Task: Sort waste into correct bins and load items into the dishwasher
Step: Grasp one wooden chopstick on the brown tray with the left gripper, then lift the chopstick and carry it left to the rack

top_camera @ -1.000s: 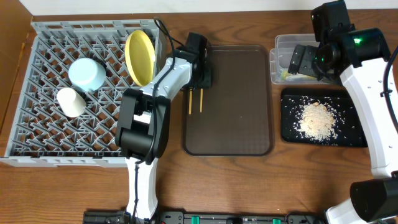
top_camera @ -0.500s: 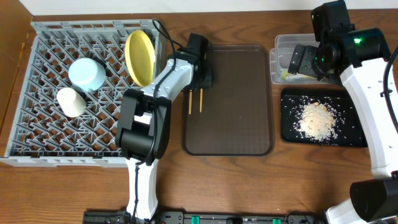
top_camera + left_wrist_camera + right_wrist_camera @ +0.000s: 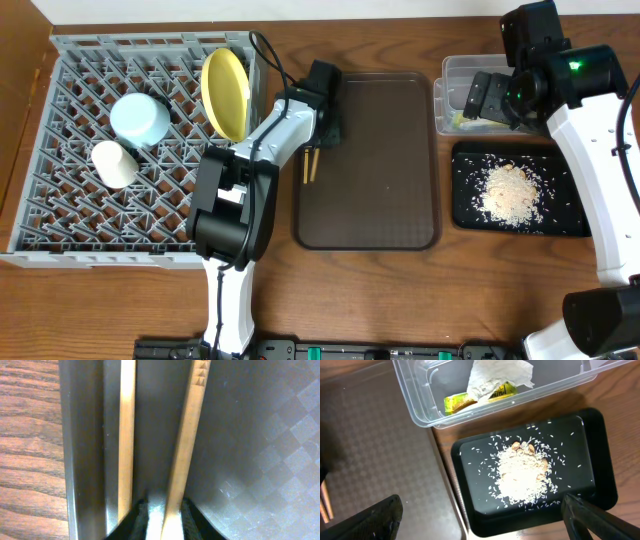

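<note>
Two thin wooden chopsticks (image 3: 308, 166) lie at the left edge of the brown serving tray (image 3: 380, 190). My left gripper (image 3: 319, 130) is closing on the right chopstick (image 3: 187, 445) near its end; the left chopstick (image 3: 126, 435) lies just outside the jaws (image 3: 162, 512). My right gripper (image 3: 482, 100) hovers open and empty (image 3: 487, 520) above the clear tub (image 3: 420, 405) and the black tray (image 3: 590, 435). The tub holds the green wrapper (image 3: 460, 402) and white paper (image 3: 495, 375). Rice scraps (image 3: 520, 475) lie in the black tray. The white bowl is out of view.
The grey dish rack (image 3: 60, 200) at the left holds the yellow plate (image 3: 224, 92) on edge, the blue bowl (image 3: 140, 118) and the cream cup (image 3: 113, 163). The clear tub (image 3: 445, 100) and black tray (image 3: 465, 210) stand right of the brown tray.
The left gripper shifted slightly and the right chopstick swung left, so the two now converge instead of lying parallel. The right arm has not moved.
</note>
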{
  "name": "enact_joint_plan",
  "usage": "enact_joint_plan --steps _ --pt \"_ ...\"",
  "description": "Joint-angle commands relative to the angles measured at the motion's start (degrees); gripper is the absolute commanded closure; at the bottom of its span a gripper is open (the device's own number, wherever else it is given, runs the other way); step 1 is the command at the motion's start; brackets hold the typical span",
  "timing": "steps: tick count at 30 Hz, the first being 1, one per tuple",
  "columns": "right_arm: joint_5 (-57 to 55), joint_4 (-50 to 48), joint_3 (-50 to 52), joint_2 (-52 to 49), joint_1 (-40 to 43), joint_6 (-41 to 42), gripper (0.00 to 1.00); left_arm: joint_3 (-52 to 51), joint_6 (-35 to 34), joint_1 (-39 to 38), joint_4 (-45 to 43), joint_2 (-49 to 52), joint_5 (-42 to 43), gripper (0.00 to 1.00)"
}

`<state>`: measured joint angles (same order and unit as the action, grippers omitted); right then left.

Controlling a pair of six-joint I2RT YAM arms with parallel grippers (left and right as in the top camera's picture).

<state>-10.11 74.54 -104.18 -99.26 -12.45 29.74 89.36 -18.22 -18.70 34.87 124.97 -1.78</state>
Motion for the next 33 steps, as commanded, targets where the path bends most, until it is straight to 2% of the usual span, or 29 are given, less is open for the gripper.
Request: enact_joint_plan --steps 1,3,13,21,27,33 --pt "-0.6 0.0 -0.2 0.6 0.1 0.4 0.01 -5.4 -0.1 -0.4 2.0 5.2 -1.8 0.89" --pt "-0.6 0.0 -0.2 0.6 0.1 0.4 0.01 -5.4 0.0 -0.7 2.6 5.2 -1.8 0.92" --pt "-0.6 0.0 -0.2 0.6 0.1 0.4 0.01 -5.0 0.5 -0.9 7.2 2.7 1.0 0.92" --pt "-0.6 0.0 -0.2 0.6 0.1 0.4 0.01 -4.9 0.5 0.2 7.7 -9.2 10.3 0.92" --pt "-0.6 0.0 -0.2 0.6 0.1 0.4 0.01 -4.9 0.6 0.5 9.5 -17.9 10.1 0.92" --pt "-0.6 0.0 -0.2 0.6 0.1 0.4 0.01 -4.9 5.4 3.4 10.2 -22.8 8.4 0.92"
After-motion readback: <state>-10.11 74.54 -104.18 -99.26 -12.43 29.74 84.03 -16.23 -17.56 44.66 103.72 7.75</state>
